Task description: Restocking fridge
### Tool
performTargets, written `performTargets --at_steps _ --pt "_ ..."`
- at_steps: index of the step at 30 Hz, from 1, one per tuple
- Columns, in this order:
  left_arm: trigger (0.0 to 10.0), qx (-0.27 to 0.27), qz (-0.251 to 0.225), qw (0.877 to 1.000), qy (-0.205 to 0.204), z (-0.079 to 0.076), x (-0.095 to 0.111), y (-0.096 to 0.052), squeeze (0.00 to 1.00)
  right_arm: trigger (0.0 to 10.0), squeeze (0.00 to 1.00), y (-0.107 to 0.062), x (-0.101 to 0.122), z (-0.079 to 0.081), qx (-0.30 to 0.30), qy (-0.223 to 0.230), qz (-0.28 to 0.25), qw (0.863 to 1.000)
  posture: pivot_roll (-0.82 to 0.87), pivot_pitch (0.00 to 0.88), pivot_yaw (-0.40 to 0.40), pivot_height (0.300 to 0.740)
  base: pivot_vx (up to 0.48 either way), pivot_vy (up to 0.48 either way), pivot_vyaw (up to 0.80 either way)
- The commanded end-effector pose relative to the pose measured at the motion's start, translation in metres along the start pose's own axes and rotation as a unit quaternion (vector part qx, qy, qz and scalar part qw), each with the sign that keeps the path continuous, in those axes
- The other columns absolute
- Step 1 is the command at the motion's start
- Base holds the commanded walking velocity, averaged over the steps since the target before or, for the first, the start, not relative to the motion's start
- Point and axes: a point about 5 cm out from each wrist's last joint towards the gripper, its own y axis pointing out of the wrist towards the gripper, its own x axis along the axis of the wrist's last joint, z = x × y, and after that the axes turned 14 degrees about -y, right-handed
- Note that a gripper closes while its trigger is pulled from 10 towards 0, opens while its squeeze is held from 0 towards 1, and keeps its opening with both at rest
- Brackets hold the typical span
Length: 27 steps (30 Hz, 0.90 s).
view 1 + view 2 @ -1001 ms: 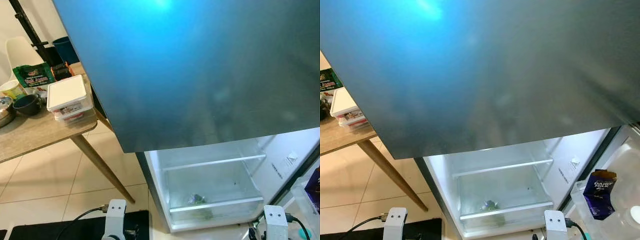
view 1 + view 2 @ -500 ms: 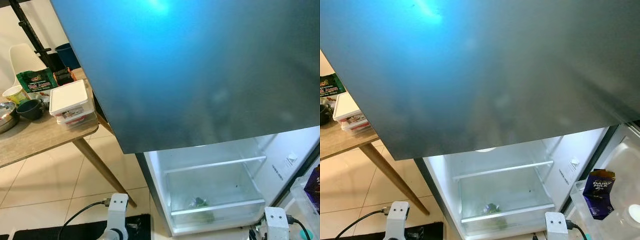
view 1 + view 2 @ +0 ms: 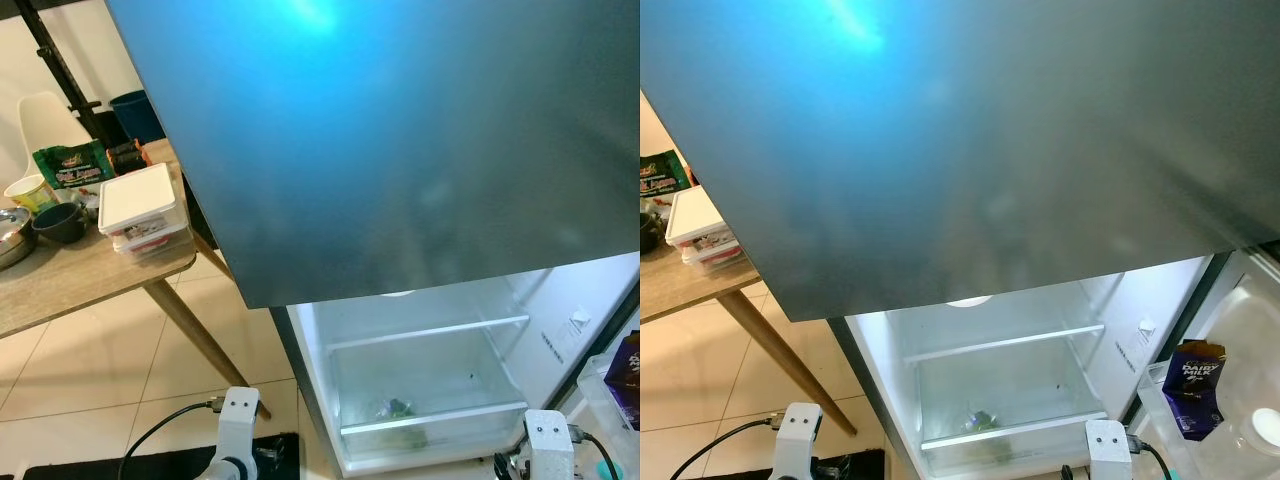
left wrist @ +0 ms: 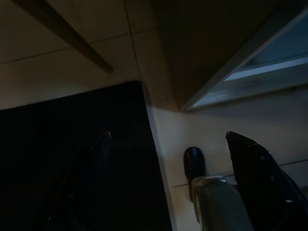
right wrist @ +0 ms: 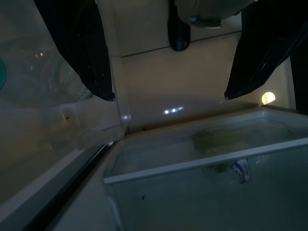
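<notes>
The fridge's dark grey upper door (image 3: pixel 400 150) is closed in front of me. Below it the lit lower compartment (image 3: pixel 430 370) stands open, with a glass shelf (image 3: pixel 430 332) and a clear drawer holding something green (image 3: pixel 400 408). A purple Dairy Milk pack (image 3: pixel 1192 385) sits in the door shelf (image 3: pixel 1240 440) at the right. Both arms hang low by the floor. My left gripper (image 4: pixel 168 136) is open over the tiles beside a black mat (image 4: pixel 72 159). My right gripper (image 5: pixel 169 95) is open near the drawer (image 5: pixel 216 139), with nothing between its fingers.
A wooden table (image 3: pixel 60 285) stands at the left with stacked white lidded containers (image 3: pixel 140 200), a green bag (image 3: pixel 70 165), a cup (image 3: pixel 25 190) and a dark bowl (image 3: pixel 58 222). Its slanted leg (image 3: pixel 200 335) reaches toward the fridge. A white chair (image 3: pixel 45 115) stands behind it.
The head camera has shifted slightly, so the fridge's inner light now shows under the upper door. Nothing has been moved or taken hold of.
</notes>
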Motion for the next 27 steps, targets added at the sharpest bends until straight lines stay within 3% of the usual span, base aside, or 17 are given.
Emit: performTargets --at_steps 1,7,27 --pt "10.0 -0.001 0.006 1.0 0.004 0.001 -0.007 -0.002 0.0 10.0 0.0 -0.001 -0.001 0.005 0.009 0.0 -0.004 1.0 -0.09 0.035 0.107 0.73 0.0 0.0 0.0" --pt "10.0 -0.004 -0.001 1.0 0.004 0.0 -0.003 -0.002 0.0 10.0 0.0 0.001 0.005 0.002 0.012 -0.011 -0.013 1.0 -0.09 0.026 0.101 0.73 0.0 0.0 0.0" --pt "10.0 -0.01 -0.029 1.0 -0.001 -0.008 0.015 0.002 0.0 10.0 0.0 0.002 0.009 -0.006 -0.009 0.002 -0.017 1.0 -0.1 0.075 0.096 0.73 -0.288 0.0 0.0"
